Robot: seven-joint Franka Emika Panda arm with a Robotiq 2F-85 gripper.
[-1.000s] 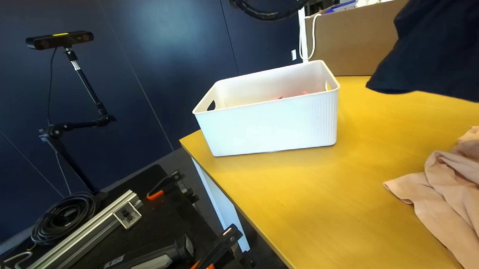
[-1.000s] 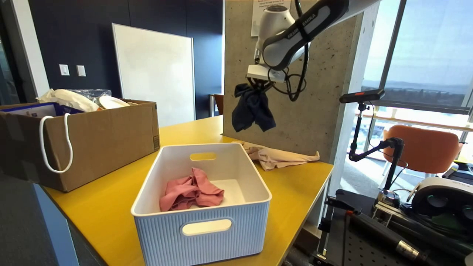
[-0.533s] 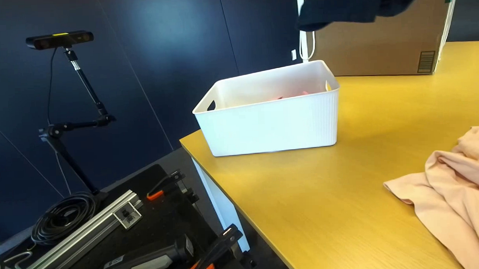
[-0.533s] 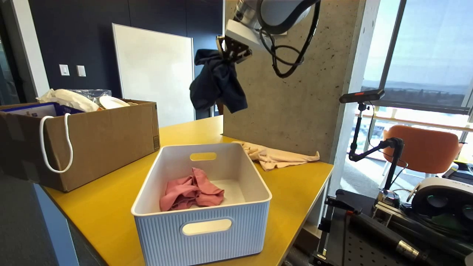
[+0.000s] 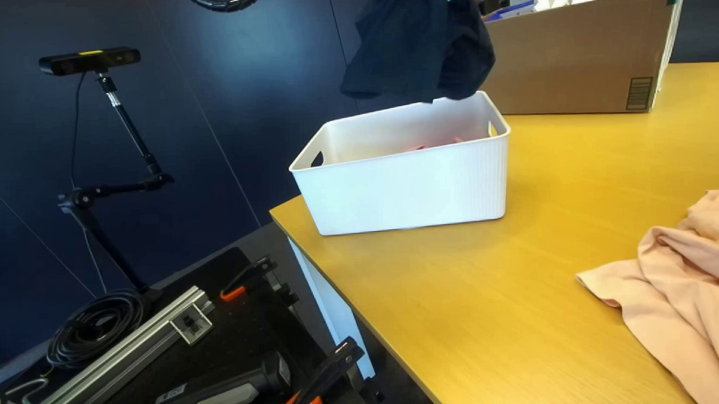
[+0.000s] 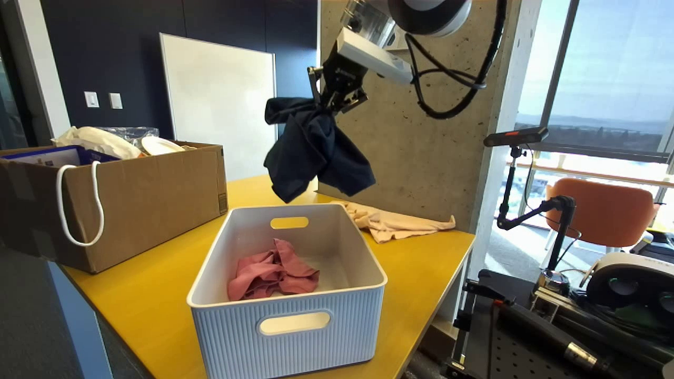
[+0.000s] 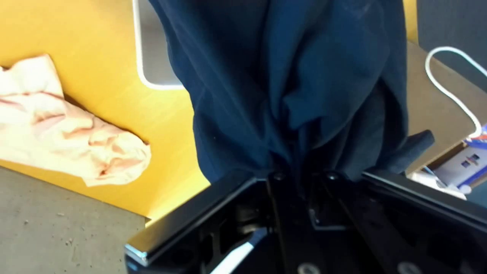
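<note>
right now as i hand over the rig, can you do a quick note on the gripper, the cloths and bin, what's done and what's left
Gripper: shut on the navy cloth, which hangs in the air near the bin; can't tell if it's fully over the opening.
Bin: on the yellow table, pink cloth inside.
Peach cloth: crumpled on the table.
Done: pink cloth in, navy cloth gripped.
Left, as it looks: navy cloth not yet released, peach cloth outside the bin.

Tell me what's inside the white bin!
A crumpled pink cloth lies inside the white bin, with some bottom showing beside it. Anything under the cloth is covered, and the near wall hides part of the bottom.
</note>
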